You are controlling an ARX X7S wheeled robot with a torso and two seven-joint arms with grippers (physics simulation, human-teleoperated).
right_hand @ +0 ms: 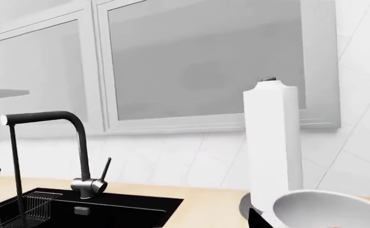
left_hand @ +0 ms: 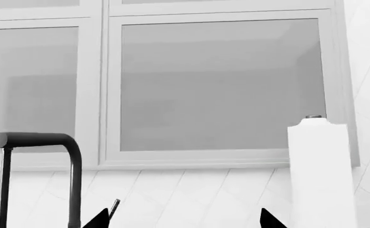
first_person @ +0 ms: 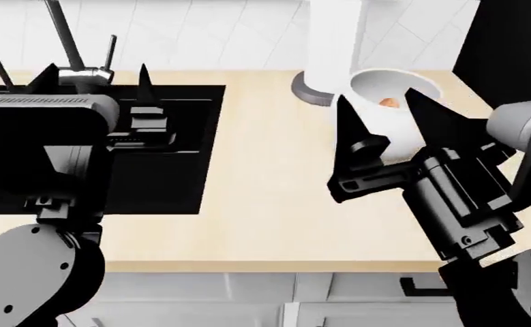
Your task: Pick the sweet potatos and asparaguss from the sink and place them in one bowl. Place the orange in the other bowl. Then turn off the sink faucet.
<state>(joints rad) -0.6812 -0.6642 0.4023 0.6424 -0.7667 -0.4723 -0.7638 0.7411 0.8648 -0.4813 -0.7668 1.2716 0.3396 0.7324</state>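
Observation:
My left gripper (first_person: 95, 73) is open and empty above the black sink (first_person: 178, 170), just in front of the faucet (first_person: 63, 30). The faucet and its lever (first_person: 110, 49) also show in the left wrist view (left_hand: 75, 166) and the right wrist view (right_hand: 80, 142). A thin line drops from the spout into the basin. My right gripper (first_person: 376, 101) is open and empty, with its fingertips in front of and left of a white bowl (first_person: 409, 126). A small orange-coloured patch (first_person: 388, 102) shows inside the bowl; I cannot tell what it is. No sweet potato, asparagus or second bowl is in view.
A tall white paper towel roll (first_person: 333, 34) on a grey base stands just behind and left of the bowl, against the tiled wall under a glass-fronted wall cabinet. A wire rack (right_hand: 26, 209) sits in the sink. The light wood counter (first_person: 265, 177) lies between sink and bowl.

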